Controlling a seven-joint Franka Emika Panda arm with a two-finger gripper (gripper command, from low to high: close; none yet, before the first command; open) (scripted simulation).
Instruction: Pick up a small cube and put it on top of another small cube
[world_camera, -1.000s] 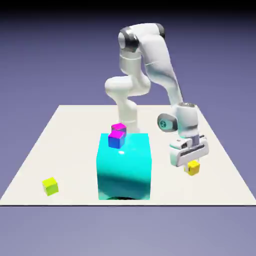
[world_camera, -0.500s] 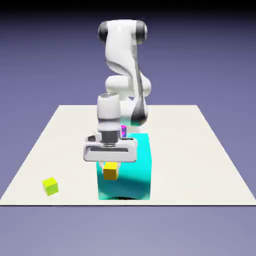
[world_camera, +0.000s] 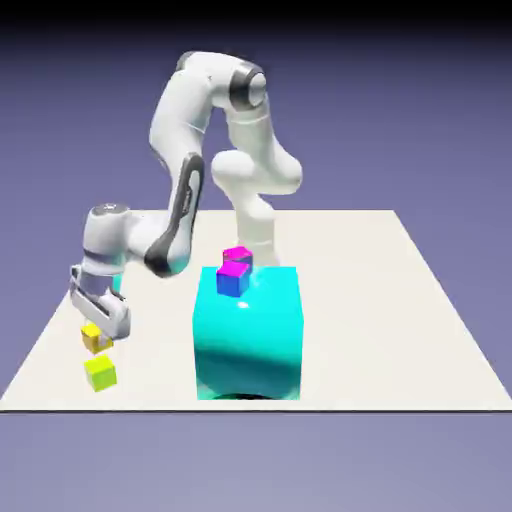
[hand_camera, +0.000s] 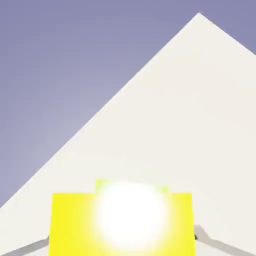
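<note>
My gripper (world_camera: 97, 338) is shut on the small golden-yellow cube (world_camera: 96, 338) and holds it in the air at the exterior view's left. The lime yellow-green cube (world_camera: 100, 373) rests on the table just below it, a small gap apart. In the hand view the golden-yellow cube (hand_camera: 75, 225) fills the bottom between my fingertips, with a bright glare on its face. A thin strip of the lime cube (hand_camera: 107, 185) peeks out behind its top edge.
A big cyan block (world_camera: 248, 332) stands in the middle of the white table (world_camera: 400, 320), with two magenta-and-blue cubes (world_camera: 234, 270) on top. The table's corner and edges show against the backdrop in the hand view.
The arm has swung from the exterior view's right, past the front of the cyan block, to the left, carrying the golden-yellow cube to just above the lime cube.
</note>
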